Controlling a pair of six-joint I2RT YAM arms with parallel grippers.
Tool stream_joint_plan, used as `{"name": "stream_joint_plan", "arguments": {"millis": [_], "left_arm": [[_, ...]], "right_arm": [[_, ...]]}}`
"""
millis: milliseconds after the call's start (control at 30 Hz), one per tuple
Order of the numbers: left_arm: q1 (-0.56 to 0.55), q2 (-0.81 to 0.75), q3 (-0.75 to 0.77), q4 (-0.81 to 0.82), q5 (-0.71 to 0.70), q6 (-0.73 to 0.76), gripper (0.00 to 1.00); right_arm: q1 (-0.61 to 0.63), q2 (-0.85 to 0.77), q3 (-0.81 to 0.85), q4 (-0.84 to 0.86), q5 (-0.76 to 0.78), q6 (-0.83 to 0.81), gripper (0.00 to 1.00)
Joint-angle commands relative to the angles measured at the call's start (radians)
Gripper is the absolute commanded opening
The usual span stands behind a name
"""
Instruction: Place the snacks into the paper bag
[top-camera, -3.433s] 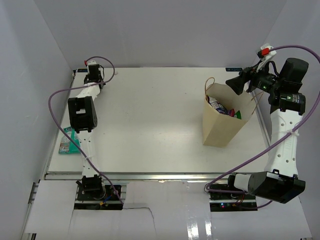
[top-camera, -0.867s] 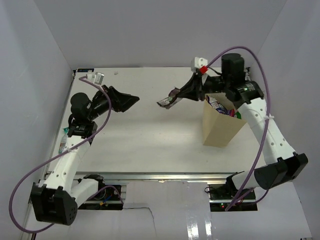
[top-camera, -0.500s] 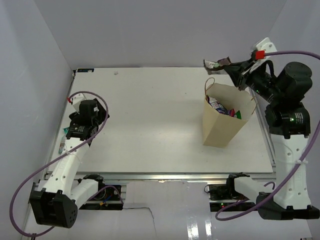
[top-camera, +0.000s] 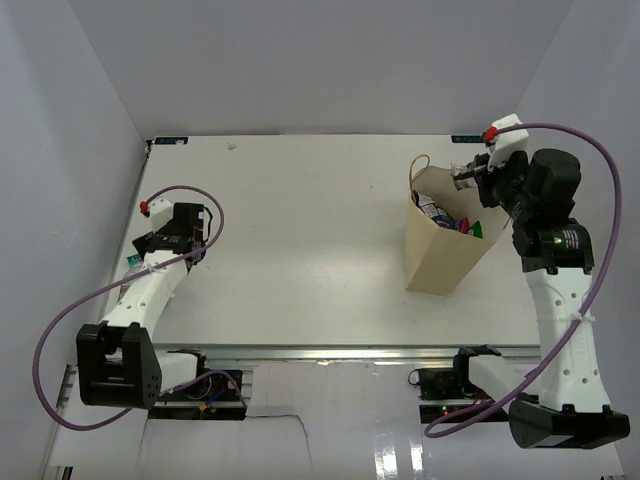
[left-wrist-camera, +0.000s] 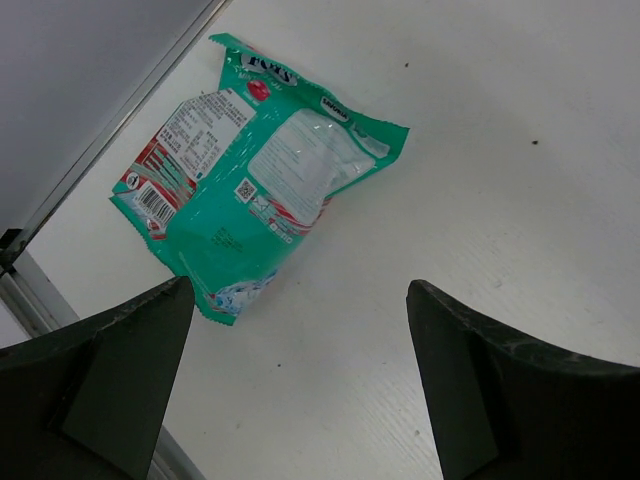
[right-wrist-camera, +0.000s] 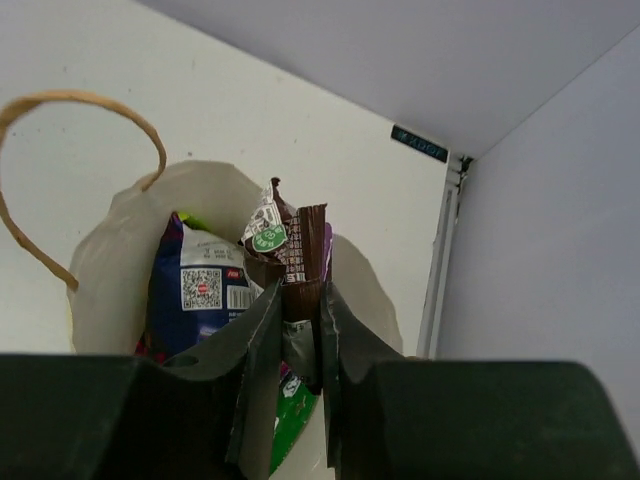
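The tan paper bag (top-camera: 440, 255) stands upright at the table's right side, its mouth (right-wrist-camera: 110, 230) seen from above in the right wrist view. My right gripper (right-wrist-camera: 298, 310) hangs over that mouth, shut on a small dark brown bar (right-wrist-camera: 302, 250) that points up from the fingers (top-camera: 463, 177). Inside the bag lie a big purple bag (right-wrist-camera: 200, 290) and a green packet (right-wrist-camera: 295, 420). A teal packet (left-wrist-camera: 255, 185) lies flat by the table's left edge and is mostly hidden under the arm in the top view (top-camera: 131, 262). My left gripper (left-wrist-camera: 300, 390) hovers open just beside it, empty.
The bag's loop handle (right-wrist-camera: 60, 100) stands up on its far left side. A metal rail (left-wrist-camera: 70, 185) runs along the table's left edge right by the teal packet. Another rail (right-wrist-camera: 445, 250) and the enclosure wall stand close to the right of the bag.
My right gripper has brought the dark brown bar from over the middle of the table to over the bag's mouth. The left arm has swung over the teal packet and its jaws stand wide.
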Motion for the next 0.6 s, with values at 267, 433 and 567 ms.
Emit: {"name": "stream_joint_plan", "arguments": {"millis": [267, 433, 567], "left_arm": [[0.132, 0.295, 0.066, 0.093, -0.057, 0.1, 0.98], [0.166, 0.473, 0.112, 0.125, -0.066, 0.141, 0.94], [0.206, 0.541, 0.134, 0.132, 0.027, 0.141, 0.69]], "right_arm": [[-0.005, 0.057, 0.034, -0.075, -0.086, -0.093, 0.92], [-0.006, 0.068, 0.042, -0.081, -0.102, -0.094, 0.96], [-0.008, 0.066, 0.045, -0.083, -0.114, -0.093, 0.97]]}}
